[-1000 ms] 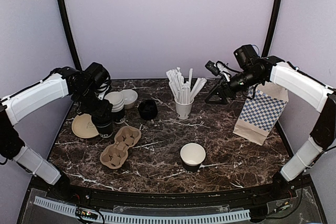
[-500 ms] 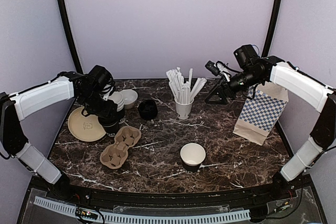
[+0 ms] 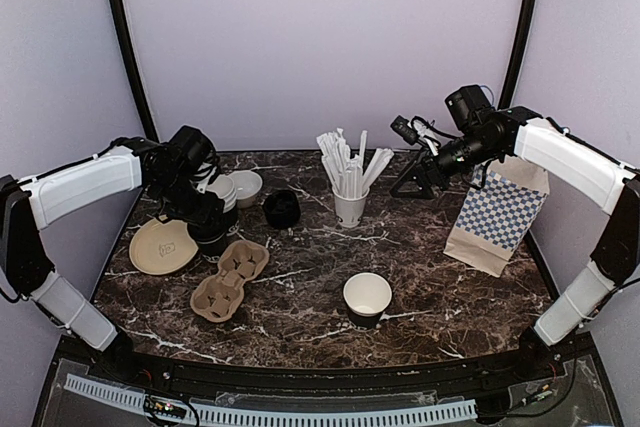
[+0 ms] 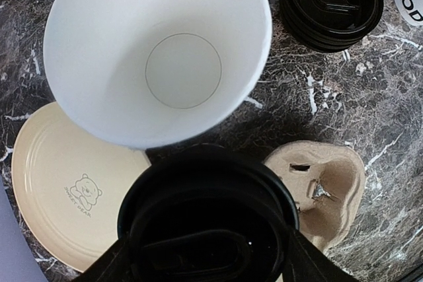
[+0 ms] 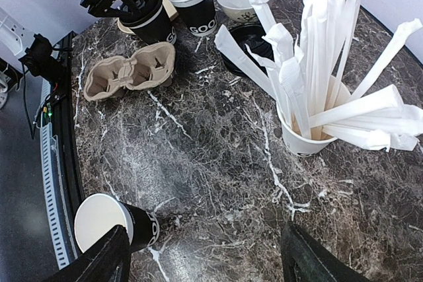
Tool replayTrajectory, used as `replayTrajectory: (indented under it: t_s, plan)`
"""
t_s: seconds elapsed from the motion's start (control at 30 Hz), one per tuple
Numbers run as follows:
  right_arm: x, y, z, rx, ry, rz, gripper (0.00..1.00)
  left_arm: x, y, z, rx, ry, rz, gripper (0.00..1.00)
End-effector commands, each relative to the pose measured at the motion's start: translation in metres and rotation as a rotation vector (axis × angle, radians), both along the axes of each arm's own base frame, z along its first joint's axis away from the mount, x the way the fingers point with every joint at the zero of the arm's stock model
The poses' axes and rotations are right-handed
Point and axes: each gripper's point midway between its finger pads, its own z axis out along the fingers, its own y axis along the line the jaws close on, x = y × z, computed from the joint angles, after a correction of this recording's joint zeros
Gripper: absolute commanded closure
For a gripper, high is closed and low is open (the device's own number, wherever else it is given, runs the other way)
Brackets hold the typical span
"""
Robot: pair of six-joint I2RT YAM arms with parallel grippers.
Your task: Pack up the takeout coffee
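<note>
Lately the takeout coffee (image 3: 212, 235), clasped by the left gripper (image 3: 207, 222), is found moved only slightly, still between the cream plate's (image 3: 158, 247) edge and the pulp cup carrier (image 3: 228, 280), so seating is judged imminent; the right gripper (image 3: 413, 187) is held spread, empty.

the takeout coffee (image 4: 206, 219) was a small black paper cup with a bit of white print on its side, capped by a glossy black plastic lid with a raised oval on top. it stood roughly upright near the left edge of the table (image 3: 440, 287), its lid clamped between the two fingers of the left gripper (image 4: 207, 255); whether its base touched the marble could not be told. it sat just in front of the stack of lidless cups (image 3: 221, 190), between the tan plate (image 3: 163, 245) and the cardboard carrier (image 3: 230, 278), close to both.
</note>
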Motion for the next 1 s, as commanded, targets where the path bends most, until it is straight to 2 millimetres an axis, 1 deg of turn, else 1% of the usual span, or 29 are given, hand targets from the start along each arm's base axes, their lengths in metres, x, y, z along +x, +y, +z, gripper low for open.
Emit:
replayTrajectory:
  t_s: [0.0,0.1,0.2,0.27,0.33,0.37,0.4,0.43,0.47,0.5,0.53,0.57,0.6,0.63,0.67,0.7,0.73,0.77,0.8,0.83,0.87,0.9,0.97]
  plan:
    - [0.002,0.000,0.012,0.024,-0.042,0.005,0.21,-0.005,0.009,-0.002,0.026,0.010,0.005,0.25]
    - [0.001,0.000,0.013,0.023,-0.043,0.004,0.21,-0.006,0.009,0.001,0.023,0.009,0.006,0.18]
    - [0.000,-0.001,0.012,0.022,-0.043,0.003,0.21,-0.005,0.010,0.012,0.022,-0.015,-0.001,0.17]
    - [-0.001,-0.001,0.012,0.022,-0.043,0.003,0.21,-0.004,0.011,0.022,0.021,-0.037,0.000,0.16]
    - [-0.001,-0.001,0.012,0.021,-0.041,0.003,0.21,-0.003,0.011,0.037,0.013,-0.068,0.000,0.15]
    - [-0.001,-0.001,0.012,0.021,-0.042,0.003,0.21,-0.004,0.012,0.040,0.017,-0.066,0.000,0.15]
    - [-0.001,-0.002,0.011,0.019,-0.040,0.002,0.21,-0.003,0.010,0.049,0.010,-0.086,-0.004,0.15]
    - [-0.001,-0.002,0.011,0.019,-0.040,0.004,0.21,-0.004,0.009,0.053,0.016,-0.091,-0.012,0.15]
    - [-0.003,-0.002,0.011,0.018,-0.041,0.013,0.21,-0.003,0.006,0.064,0.011,-0.114,-0.021,0.15]
    - [-0.005,-0.002,0.012,0.021,-0.044,0.026,0.21,-0.003,0.000,0.069,0.009,-0.129,-0.041,0.16]
    - [-0.009,-0.001,0.012,0.026,-0.047,0.043,0.21,0.000,-0.007,0.082,-0.004,-0.162,-0.065,0.16]
    - [-0.014,-0.001,0.015,0.033,-0.053,0.062,0.21,-0.003,-0.021,0.087,-0.010,-0.178,-0.125,0.17]
    - [-0.019,-0.001,0.016,0.038,-0.060,0.083,0.21,0.000,-0.033,0.098,-0.030,-0.212,-0.160,0.17]
    - [-0.024,0.000,0.018,0.041,-0.068,0.101,0.21,-0.005,-0.051,0.103,-0.043,-0.225,-0.236,0.17]
    - [-0.030,0.001,0.020,0.045,-0.075,0.120,0.21,-0.002,-0.064,0.109,-0.062,-0.246,-0.265,0.19]
    - [-0.034,0.001,0.021,0.048,-0.083,0.138,0.21,-0.006,-0.079,0.111,-0.088,-0.243,-0.314,0.20]
    - [-0.042,0.003,0.021,0.049,-0.088,0.164,0.22,-0.002,-0.091,0.111,-0.106,-0.247,-0.338,0.22]
    - [-0.048,0.005,0.019,0.036,-0.100,0.189,0.23,-0.004,-0.103,0.109,-0.127,-0.237,-0.374,0.23]
    - [-0.055,0.008,0.014,0.013,-0.111,0.217,0.24,0.001,-0.113,0.105,-0.136,-0.227,-0.393,0.25]
    - [-0.062,0.012,0.008,-0.022,-0.130,0.240,0.26,0.007,-0.119,0.098,-0.126,-0.214,-0.405,0.26]
    - [-0.068,0.016,0.001,-0.064,-0.152,0.260,0.28,0.010,-0.123,0.096,-0.127,-0.215,-0.411,0.27]
    - [-0.076,0.021,-0.009,-0.109,-0.171,0.290,0.30,0.015,-0.127,0.089,-0.117,-0.207,-0.417,0.27]
    - [-0.097,0.029,-0.024,-0.175,-0.204,0.374,0.33,0.023,-0.132,0.084,-0.112,-0.220,-0.414,0.27]
